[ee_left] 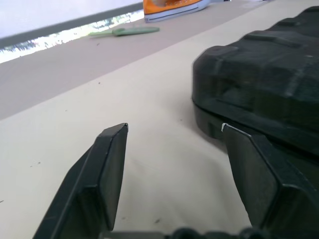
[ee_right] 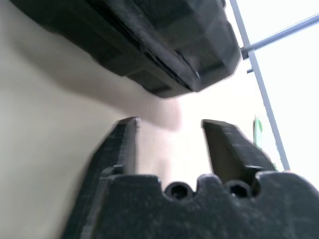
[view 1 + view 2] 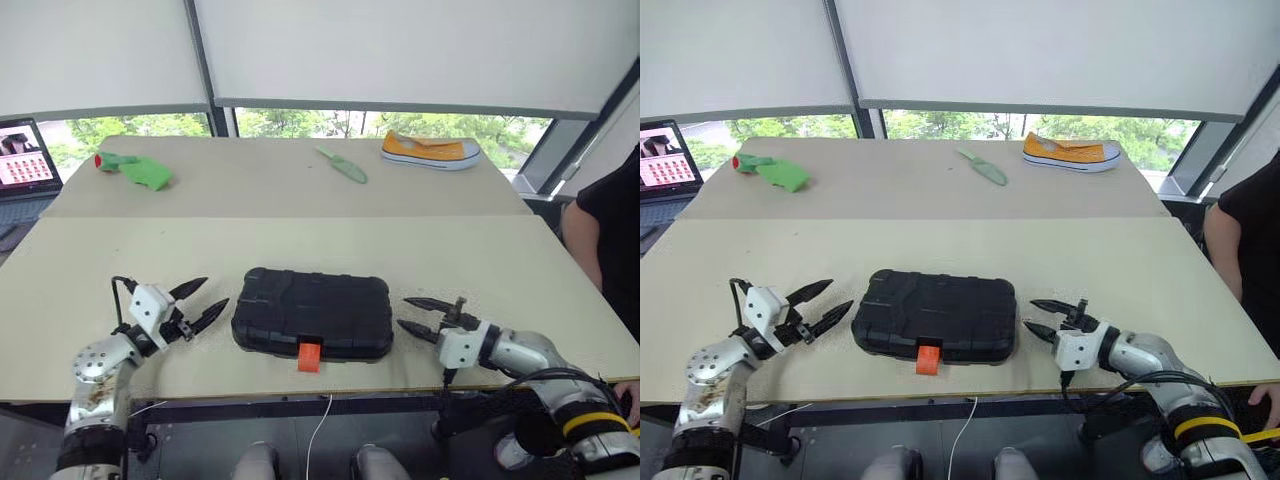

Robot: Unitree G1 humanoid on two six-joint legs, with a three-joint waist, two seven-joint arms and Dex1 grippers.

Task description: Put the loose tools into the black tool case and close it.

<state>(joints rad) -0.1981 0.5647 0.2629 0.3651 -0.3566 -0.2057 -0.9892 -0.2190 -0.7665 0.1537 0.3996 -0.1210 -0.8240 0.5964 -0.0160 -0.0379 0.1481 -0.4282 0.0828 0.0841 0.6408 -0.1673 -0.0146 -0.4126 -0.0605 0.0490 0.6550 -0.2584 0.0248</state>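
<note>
Two pincers flank a shut tool case near the front edge of the pale worktop (image 3: 520,260). Farthest left, at the worktop's back corner, a laptop (image 3: 25,160) shows a lit screen, and just beside it on the far half of the worktop lies a green object with a red tip (image 3: 135,170). Nearer the front, the left pincer (image 3: 203,303) sits low over the worktop with its two black fingers spread and nothing between them, pointing toward the case's left end and stopping just short of it. The black tool case (image 3: 312,312) lies flat with its lid down, ribbed top upward, and its small orange latch (image 3: 309,356) hangs at the middle of the front edge. Behind it, well apart on the far half of the worktop, rests a green knife-like item (image 3: 343,165), and farther right an orange shoe with a white sole (image 3: 430,151). The right pincer (image 3: 408,314) points at the case's right end, fingers likewise spread and empty, close to the case but apart from it. At the far right edge a person in a dark sleeve (image 3: 610,230) stands beside the worktop.
</note>
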